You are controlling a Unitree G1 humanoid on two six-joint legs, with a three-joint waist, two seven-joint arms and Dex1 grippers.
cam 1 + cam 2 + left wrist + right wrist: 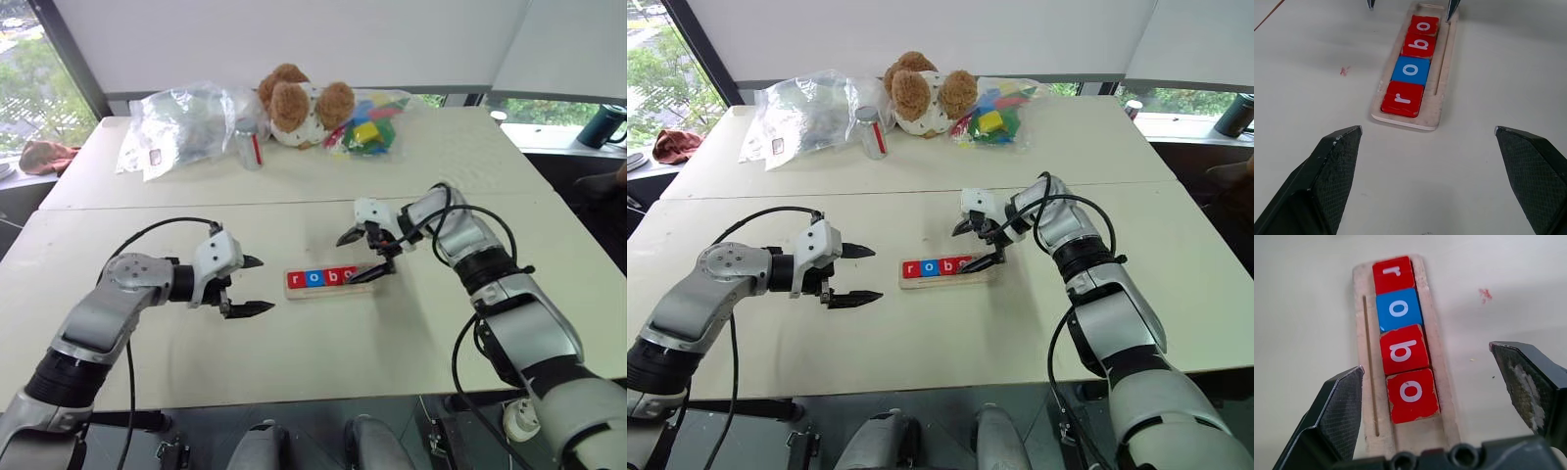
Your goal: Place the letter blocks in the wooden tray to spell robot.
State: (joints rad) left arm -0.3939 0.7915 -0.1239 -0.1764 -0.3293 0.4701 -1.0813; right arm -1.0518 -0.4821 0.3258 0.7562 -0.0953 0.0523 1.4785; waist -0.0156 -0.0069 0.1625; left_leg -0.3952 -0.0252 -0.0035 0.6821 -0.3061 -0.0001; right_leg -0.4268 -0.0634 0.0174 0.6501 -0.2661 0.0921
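Four flat square letter tiles (1400, 338) – r, o, b, o – sit in the pale wooden tray (1442, 88) at mid-table. Right gripper (366, 255) hangs spread over its end, empty; left gripper (254, 285) spread too. Fingertips could nudge the last o askew – they're close.

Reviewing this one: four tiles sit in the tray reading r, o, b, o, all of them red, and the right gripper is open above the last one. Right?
Not quite. The tiles are not all red: the second tile, the first o, is blue, as the right wrist view shows. The r, b and last o are red. Four tiles do sit in the tray, with the right gripper open above the last.
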